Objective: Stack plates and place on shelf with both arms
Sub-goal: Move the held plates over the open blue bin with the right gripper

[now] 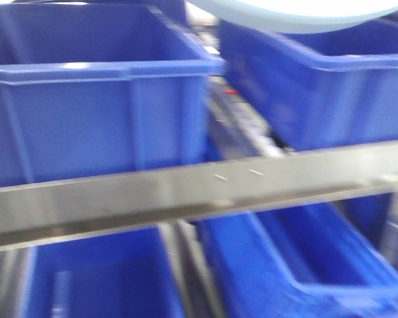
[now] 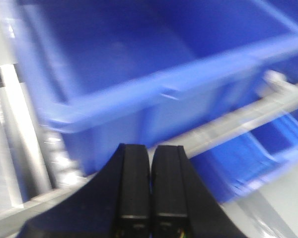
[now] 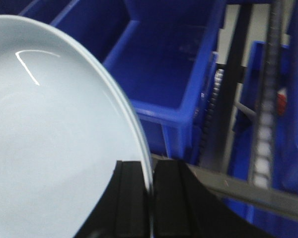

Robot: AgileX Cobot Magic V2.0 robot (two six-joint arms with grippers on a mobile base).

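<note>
Right wrist view: the right hand (image 3: 150,198) pinches the rim of a pale plate (image 3: 54,139) — blue crates (image 3: 169,64) lie behind it. Left hand (image 2: 150,188) is closed on nothing, before the steel shelf (image 2: 223,126).

The right gripper's (image 3: 151,173) black jaws pinch the rim of a glossy pale bluish-white plate (image 3: 54,148) filling the left, with open blue plastic crates (image 3: 164,64) and a steel shelf edge (image 3: 253,194) behind.

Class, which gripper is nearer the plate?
Right. The right gripper clamps the plate by its rim; the left gripper, shut, faces a blue crate with no plate in view.
</note>
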